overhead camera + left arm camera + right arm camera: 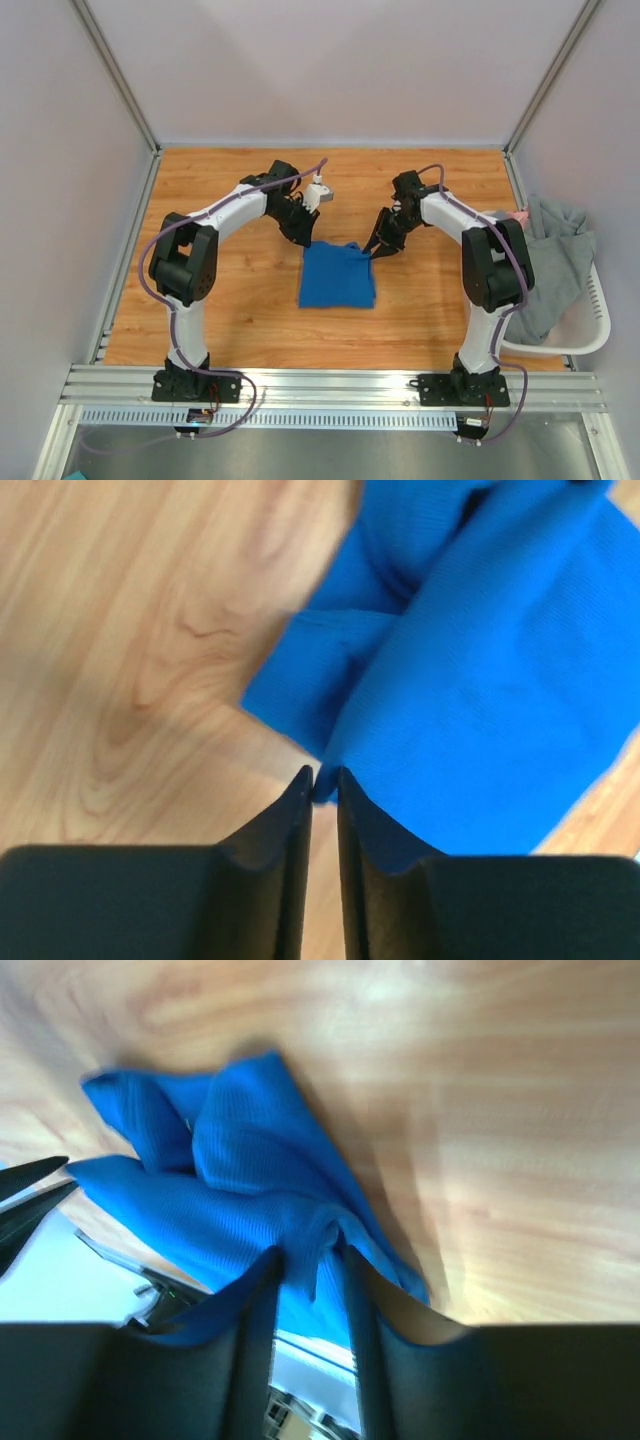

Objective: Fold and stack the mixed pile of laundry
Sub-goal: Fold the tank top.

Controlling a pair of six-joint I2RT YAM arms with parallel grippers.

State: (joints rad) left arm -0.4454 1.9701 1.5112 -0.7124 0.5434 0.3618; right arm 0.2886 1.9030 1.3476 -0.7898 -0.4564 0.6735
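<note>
Wooden table [200, 320], white-walled cell. Blue garment [338, 277]: folded, mid-table. Grey garment [555, 260]: heaped in white basket [590, 335] off the right edge.

Left gripper [303, 238]: jaws nearly together, pinching the blue garment's far-left corner.

Right gripper [377, 248]: jaws slightly parted around a cloth ridge at the far-right corner. Cannot tell whether they grip it.

Probable purpose: laying a fold flat.

Legible writing: none.

light: bright, even, overhead | shadows: soft | top view: sharp | right wrist view: blue garment [250, 1190] blurred

The blue garment [480, 700] is fine-ribbed matt cloth on a smooth, grained wooden table [150, 660].
</note>
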